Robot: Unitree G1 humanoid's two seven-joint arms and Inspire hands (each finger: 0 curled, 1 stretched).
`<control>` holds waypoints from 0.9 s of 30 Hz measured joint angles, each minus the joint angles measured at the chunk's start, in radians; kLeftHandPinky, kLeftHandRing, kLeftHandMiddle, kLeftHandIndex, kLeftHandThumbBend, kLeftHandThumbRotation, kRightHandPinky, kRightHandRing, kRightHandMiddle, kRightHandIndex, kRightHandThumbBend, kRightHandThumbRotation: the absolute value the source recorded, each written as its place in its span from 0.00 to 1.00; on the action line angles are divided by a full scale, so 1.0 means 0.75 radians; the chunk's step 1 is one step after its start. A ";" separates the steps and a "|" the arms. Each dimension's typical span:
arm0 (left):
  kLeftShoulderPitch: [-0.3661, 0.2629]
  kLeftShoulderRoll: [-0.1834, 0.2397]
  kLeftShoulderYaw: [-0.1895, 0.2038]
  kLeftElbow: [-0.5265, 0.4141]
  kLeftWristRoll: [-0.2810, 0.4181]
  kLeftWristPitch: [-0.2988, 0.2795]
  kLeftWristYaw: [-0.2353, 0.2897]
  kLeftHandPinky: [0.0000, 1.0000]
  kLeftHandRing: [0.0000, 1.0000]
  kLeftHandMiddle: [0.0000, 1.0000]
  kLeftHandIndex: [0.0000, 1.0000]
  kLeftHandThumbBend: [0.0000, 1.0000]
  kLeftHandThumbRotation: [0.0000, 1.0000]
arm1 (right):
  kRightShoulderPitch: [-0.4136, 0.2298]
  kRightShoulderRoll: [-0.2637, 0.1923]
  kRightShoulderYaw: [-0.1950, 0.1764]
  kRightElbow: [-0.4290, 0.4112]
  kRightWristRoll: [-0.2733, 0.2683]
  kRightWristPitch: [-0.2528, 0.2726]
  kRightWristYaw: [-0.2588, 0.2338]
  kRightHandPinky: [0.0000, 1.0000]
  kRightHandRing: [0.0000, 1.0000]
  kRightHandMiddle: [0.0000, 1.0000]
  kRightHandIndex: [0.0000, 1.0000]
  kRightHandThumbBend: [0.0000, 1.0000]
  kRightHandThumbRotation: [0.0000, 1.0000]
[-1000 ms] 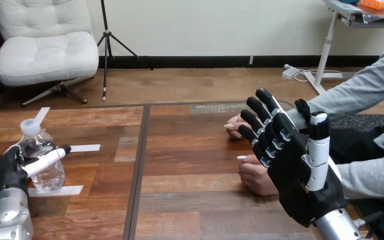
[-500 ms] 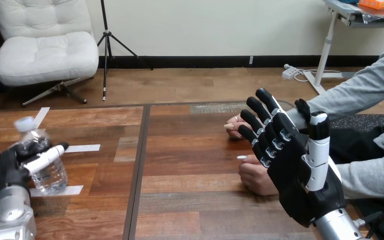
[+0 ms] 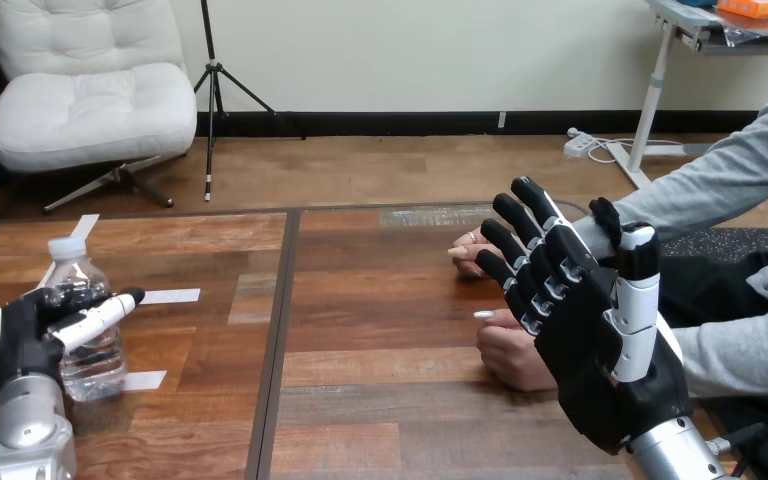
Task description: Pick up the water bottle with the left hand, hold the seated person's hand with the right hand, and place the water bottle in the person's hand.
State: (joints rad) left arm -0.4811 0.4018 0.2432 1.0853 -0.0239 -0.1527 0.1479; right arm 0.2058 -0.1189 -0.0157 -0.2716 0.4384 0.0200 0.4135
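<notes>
A clear water bottle [image 3: 82, 340] with a white cap stands upright at the table's left. My left hand [image 3: 22, 342] is wrapped round it from the left, fingers curled behind it and the thumb [image 3: 96, 318] lying across its front. My right hand [image 3: 605, 345] is raised at the right, open, with straight fingers spread and pointing up and to the left. Just beyond it the person's two hands rest on the table: the nearer hand [image 3: 508, 352] loosely closed and partly hidden by my fingers, the farther hand [image 3: 472, 255] loosely curled. My right hand touches neither.
White tape strips [image 3: 168, 296] lie on the wooden table [image 3: 380, 400] near the bottle. A dark seam [image 3: 280, 330] runs down the tabletop between the bottle and the person's hands. The person's grey sleeves [image 3: 740, 355] come in from the right.
The bottle leaned left in my left hand half a second ago and now stands upright again, a little nearer me. My right hand and the person's hands have not moved.
</notes>
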 measured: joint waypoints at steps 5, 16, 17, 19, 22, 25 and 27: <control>0.003 -0.001 -0.001 0.000 0.004 -0.006 0.007 0.34 0.41 0.46 0.47 0.68 0.00 | 0.000 0.000 0.000 0.000 0.000 0.000 0.000 1.00 1.00 1.00 1.00 0.90 1.00; 0.010 -0.001 -0.024 0.000 0.046 -0.033 0.037 0.35 0.41 0.46 0.47 0.71 0.00 | 0.000 0.001 0.000 0.000 0.000 0.000 0.000 1.00 1.00 1.00 1.00 0.88 1.00; 0.011 -0.001 -0.027 0.000 0.048 -0.036 0.040 0.35 0.41 0.46 0.47 0.71 0.00 | 0.000 0.001 0.000 0.000 0.000 0.000 0.000 1.00 1.00 1.00 1.00 0.88 1.00; 0.012 -0.001 -0.031 0.000 0.052 -0.041 0.044 0.35 0.41 0.46 0.47 0.71 0.00 | 0.000 0.001 0.000 0.000 -0.001 0.000 0.000 1.00 1.00 1.00 1.00 0.88 1.00; 0.014 -0.001 -0.039 0.000 0.056 -0.048 0.049 0.36 0.42 0.46 0.47 0.72 0.00 | 0.000 0.001 0.000 0.000 -0.001 0.000 0.000 1.00 1.00 1.00 1.00 0.88 1.00; 0.016 -0.001 -0.045 0.000 0.069 -0.054 0.059 0.36 0.42 0.47 0.47 0.73 0.00 | 0.000 0.001 0.000 0.000 -0.001 0.000 0.000 1.00 1.00 1.00 1.00 0.88 1.00; 0.017 -0.001 -0.049 0.000 0.082 -0.061 0.068 0.37 0.42 0.47 0.47 0.74 0.00 | 0.000 0.001 0.000 0.000 -0.002 0.000 0.000 1.00 1.00 1.00 1.00 0.88 1.00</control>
State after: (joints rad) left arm -0.4680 0.4013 0.2063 1.0853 0.0374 -0.1982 0.1988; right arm 0.2058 -0.1181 -0.0155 -0.2716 0.4371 0.0200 0.4134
